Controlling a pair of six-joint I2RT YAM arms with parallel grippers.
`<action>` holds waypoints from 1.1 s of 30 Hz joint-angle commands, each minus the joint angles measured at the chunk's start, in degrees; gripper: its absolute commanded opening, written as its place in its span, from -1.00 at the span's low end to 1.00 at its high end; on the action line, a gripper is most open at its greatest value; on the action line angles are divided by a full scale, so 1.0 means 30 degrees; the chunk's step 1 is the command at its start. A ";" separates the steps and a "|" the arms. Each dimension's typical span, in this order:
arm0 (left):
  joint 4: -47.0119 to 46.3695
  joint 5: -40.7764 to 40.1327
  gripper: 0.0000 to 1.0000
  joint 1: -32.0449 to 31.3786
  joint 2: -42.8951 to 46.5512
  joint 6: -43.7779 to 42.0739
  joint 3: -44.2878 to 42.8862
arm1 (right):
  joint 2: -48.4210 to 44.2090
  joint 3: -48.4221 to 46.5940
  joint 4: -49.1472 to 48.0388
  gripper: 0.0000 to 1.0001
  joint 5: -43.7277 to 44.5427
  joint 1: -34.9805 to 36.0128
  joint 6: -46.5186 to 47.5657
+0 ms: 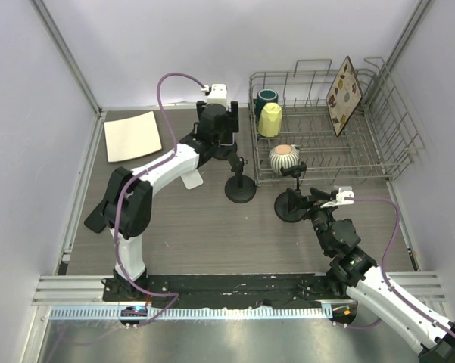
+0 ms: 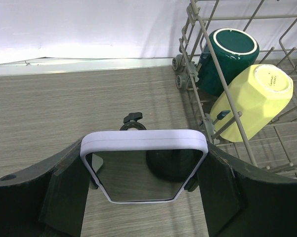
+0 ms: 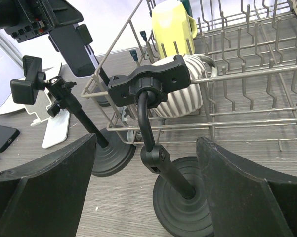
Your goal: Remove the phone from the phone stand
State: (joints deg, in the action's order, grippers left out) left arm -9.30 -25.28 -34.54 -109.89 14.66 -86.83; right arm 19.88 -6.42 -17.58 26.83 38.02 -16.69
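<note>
Left tool (image 2: 145,165) grasps the phone (image 2: 138,180) by its edges: dark glossy face, pale lilac-white case rim, rounded corners. Phone stand (image 1: 241,189) sits just below. Right tool (image 3: 146,165) is released.

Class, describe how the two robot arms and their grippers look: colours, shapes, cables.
Both the left arm and right arm have white links with black joints, each trailed by a purple cable. The left gripper and right gripper are black, with broad, flat-faced fingers.
</note>
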 commanded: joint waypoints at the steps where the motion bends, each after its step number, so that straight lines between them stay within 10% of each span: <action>1: -0.1352 -0.0157 -0.55 -0.0028 0.2204 -0.0430 -0.0559 | -0.0122 -0.0469 -0.0731 0.74 -0.0037 -0.0076 0.0201; 16: -0.0945 0.0221 -0.74 0.0880 0.7064 -0.3068 -0.1145 | -0.0532 -0.0557 -0.0614 0.72 -0.0564 -0.0076 0.0787; 33: 0.9222 0.7979 -0.73 0.0909 1.5794 -0.0697 0.2482 | -0.0650 -0.1757 0.0294 0.64 -0.2466 -0.0075 0.1871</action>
State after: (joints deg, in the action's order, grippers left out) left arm 18.39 -10.13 -31.75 -69.32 10.02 -83.74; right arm 17.58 -7.46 -16.97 22.31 38.02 -12.56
